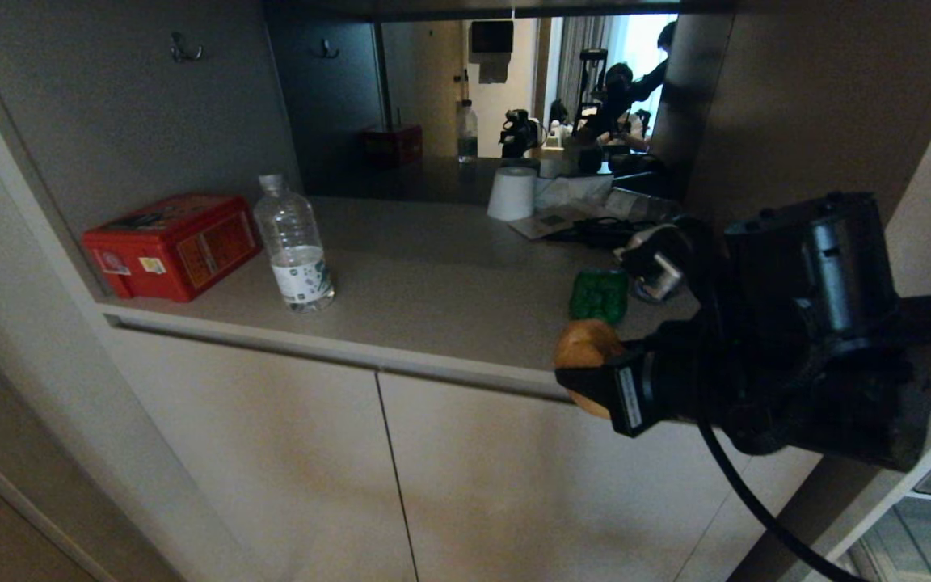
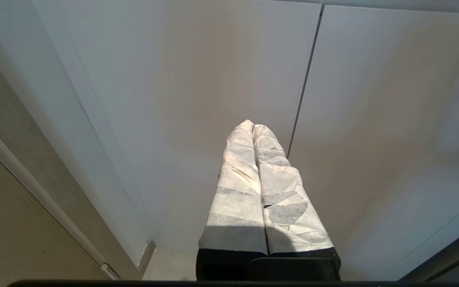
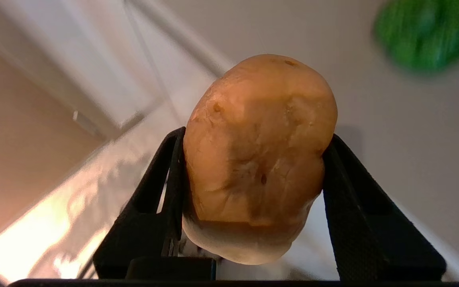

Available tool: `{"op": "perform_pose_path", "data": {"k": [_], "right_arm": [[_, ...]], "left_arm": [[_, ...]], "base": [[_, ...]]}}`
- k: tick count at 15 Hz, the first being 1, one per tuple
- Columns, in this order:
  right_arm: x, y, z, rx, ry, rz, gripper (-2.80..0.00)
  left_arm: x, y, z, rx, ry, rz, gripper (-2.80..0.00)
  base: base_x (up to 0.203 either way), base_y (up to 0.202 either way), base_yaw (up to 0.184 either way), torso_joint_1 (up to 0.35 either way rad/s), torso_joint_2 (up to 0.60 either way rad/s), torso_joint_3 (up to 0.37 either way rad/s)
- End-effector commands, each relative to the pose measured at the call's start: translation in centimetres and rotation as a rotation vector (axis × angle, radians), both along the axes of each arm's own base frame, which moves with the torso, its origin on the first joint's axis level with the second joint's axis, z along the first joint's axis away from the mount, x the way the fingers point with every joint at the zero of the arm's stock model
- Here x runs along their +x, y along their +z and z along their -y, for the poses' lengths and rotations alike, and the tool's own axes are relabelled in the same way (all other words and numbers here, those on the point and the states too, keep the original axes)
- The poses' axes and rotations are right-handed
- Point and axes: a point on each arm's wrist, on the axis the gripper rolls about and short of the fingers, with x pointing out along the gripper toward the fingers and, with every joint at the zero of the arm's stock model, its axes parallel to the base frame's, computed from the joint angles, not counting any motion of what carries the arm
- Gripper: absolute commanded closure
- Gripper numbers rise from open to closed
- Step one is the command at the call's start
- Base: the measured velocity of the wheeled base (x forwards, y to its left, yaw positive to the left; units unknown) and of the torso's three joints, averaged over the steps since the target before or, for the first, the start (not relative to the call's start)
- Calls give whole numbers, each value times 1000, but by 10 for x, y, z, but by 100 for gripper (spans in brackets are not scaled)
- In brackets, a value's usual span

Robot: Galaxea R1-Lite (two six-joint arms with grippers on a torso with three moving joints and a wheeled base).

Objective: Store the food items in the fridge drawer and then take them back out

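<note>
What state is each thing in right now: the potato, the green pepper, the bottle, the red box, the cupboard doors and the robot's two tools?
Potato: clamped in the right tool, off the counter.
Green pepper: lying free on the counter.
Water bottle: upright, capped, partly filled.
Red tin box: lid closed.
Cabinet doors: closed.
Left tool: shut, empty, facing the doors.
</note>
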Motion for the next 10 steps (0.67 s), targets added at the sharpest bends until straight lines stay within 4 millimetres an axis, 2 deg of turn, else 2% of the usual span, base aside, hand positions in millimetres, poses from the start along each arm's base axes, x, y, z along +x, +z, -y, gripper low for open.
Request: {"op": "perform_pose_path", "data": {"k": [1,5,10], "right_arm": [[26,-12,-24,-21,-8,-22,0],[67,-14,-56,26,-103,5,0],[107,-23,-74,33,-204,44,0]], "left_arm": [[0,0,0,0,1,1,0],[0,0,0,0,1,0,0],[0,0,0,0,1,0,0]], "base": [[0,0,0,0,0,0],[0,0,0,0,0,0],[0,0,0,0,0,0]]}}
